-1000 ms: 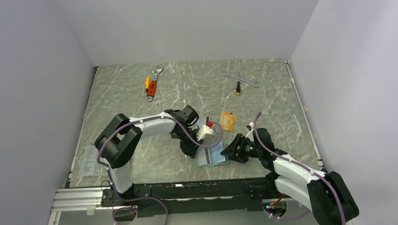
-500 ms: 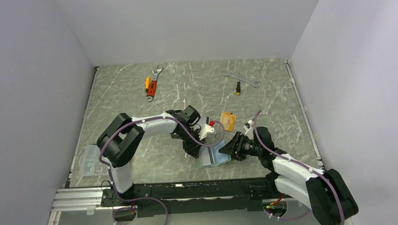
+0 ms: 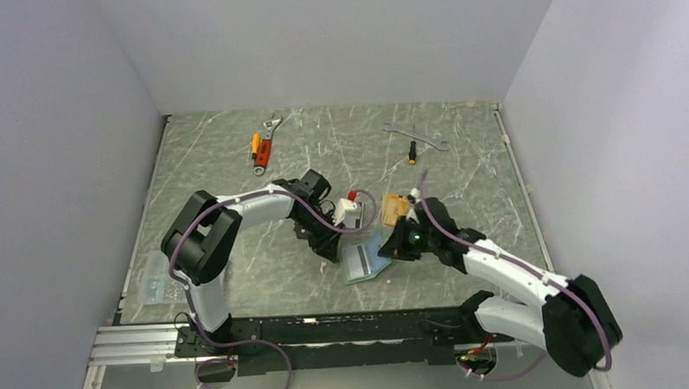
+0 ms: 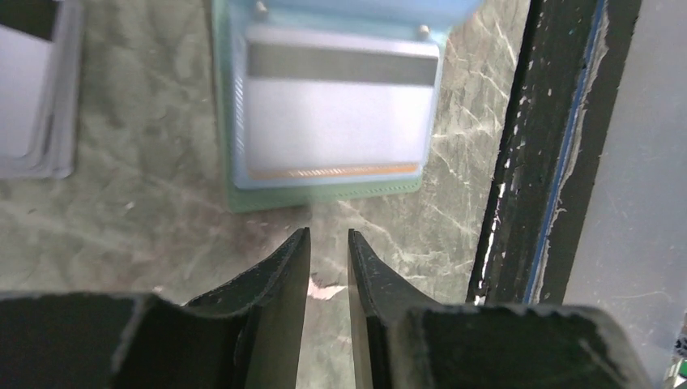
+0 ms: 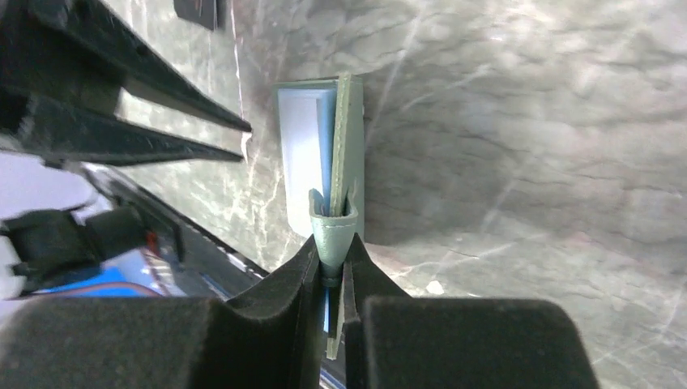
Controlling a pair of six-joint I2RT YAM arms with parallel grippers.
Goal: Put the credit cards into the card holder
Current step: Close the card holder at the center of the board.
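Moved: the right arm has been swinging in toward 11 o'clock, and its jaws have been narrowing onto the edge of the card holder (image 3: 359, 263); the left arm has been pulling slightly toward 10 o'clock.
Right gripper (image 5: 328, 258): it is pinching the holder's green snap tab, so the flap is standing on edge off the table.
Left gripper (image 4: 328, 243): its fingers are sitting a narrow slit apart with nothing between them, hovering just short of the holder's near edge without touching it.
Card holder: it is lying open at the near middle of the table, between the two grippers, with the left one at its 9 o'clock and the right one at its 3 o'clock.
Loaded so far: a silver-grey card (image 4: 339, 113) with a dark stripe is already sitting in the pale blue inside.
Cards waiting: an orange-gold card (image 3: 395, 207) is lying at the holder's 1 o'clock, and a pale stack (image 4: 32, 89) is resting just beside the holder.
Step in hand: the holder is apparently being held open for loading.
Next move: the right fingers will open and let go of the holder, while the loose cards stay where they are lying.
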